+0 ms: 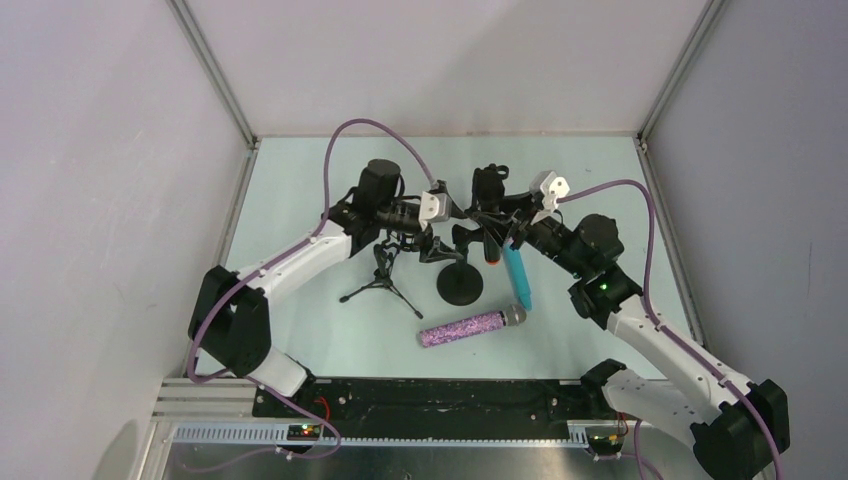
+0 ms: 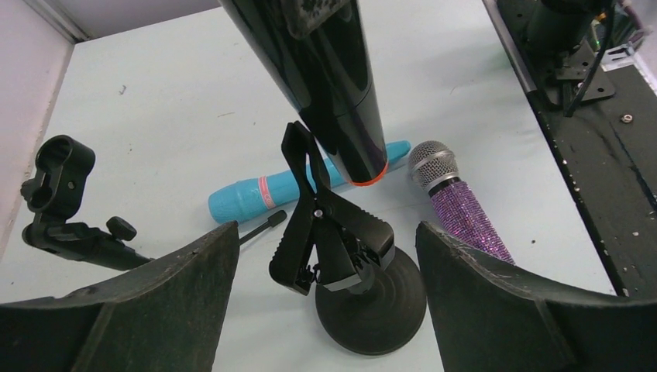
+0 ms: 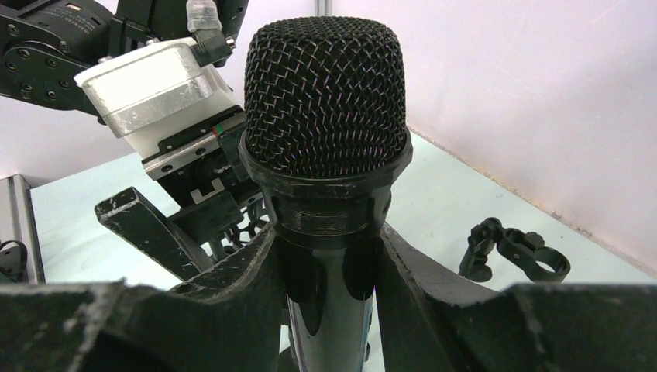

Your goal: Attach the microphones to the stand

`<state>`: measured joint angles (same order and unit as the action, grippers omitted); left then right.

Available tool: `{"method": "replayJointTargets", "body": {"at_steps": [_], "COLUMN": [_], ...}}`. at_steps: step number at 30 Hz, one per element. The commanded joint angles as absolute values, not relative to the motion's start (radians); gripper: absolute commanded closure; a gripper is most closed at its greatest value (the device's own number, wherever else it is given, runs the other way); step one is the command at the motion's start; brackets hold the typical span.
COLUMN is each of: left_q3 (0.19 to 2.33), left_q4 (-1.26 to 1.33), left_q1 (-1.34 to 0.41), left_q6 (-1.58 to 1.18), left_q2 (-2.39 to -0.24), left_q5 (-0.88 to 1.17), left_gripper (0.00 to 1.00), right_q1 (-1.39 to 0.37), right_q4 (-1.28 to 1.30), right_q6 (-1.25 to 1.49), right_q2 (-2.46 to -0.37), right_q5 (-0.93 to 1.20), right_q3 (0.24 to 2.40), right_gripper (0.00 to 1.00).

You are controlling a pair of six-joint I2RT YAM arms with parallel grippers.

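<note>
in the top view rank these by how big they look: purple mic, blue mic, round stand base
1. glittery purple microphone, clearly the longest
2. light blue microphone, shorter, but its far end may be hidden under the right arm, so this place is unsure
3. round stand base, smallest

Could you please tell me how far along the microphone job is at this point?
Done: nothing clipped in yet. In hand: the right gripper holds the black microphone, its orange-ringed end near the round-base stand's clip. Still to do: the light blue microphone and the purple microphone lie on the table.
</note>
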<state>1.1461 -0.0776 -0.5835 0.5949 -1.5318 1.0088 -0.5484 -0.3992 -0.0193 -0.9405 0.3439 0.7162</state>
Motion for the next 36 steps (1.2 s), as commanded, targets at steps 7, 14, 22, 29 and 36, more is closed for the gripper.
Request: {"method": "replayJointTargets", "body": {"at_steps": [7, 14, 22, 29, 36], "left_q3": [1.145, 1.140, 1.128, 1.146, 1.142], "left_q4": [-0.091, -0.091, -0.090, -0.061, -0.049], "left_q1": [-0.601, -0.607, -0.658, -0.669, -0.670], "left_q6": [0.651, 0.661, 0.682, 0.600, 0.578], "left_q2": [-1.508, -1.494, -1.478, -1.496, -1.491], "left_q5": [0.893, 0.864, 0.830, 0.735, 0.701], "left_gripper": [0.12, 0.11, 0.08, 0.08, 0.10], "right_q1": [-0.557, -0.552, -0.536, -0.577, -0.607], "right_q4": [-0.430, -0.355, -0.401, -0.517, -0.576], "right_q6": [-0.057, -0.123, -0.106, -0.107, -0.112], "right_q2": [-0.873, -0.827, -0.862, -0.955, -0.999], "right_q5": [0.286, 0.218, 0.082, 0.016, 0.024], "right_q3": [0.724, 0.724, 0.724, 0.724, 0.724], "right_gripper": [1.00, 1.00, 1.00, 1.00, 1.00]}}
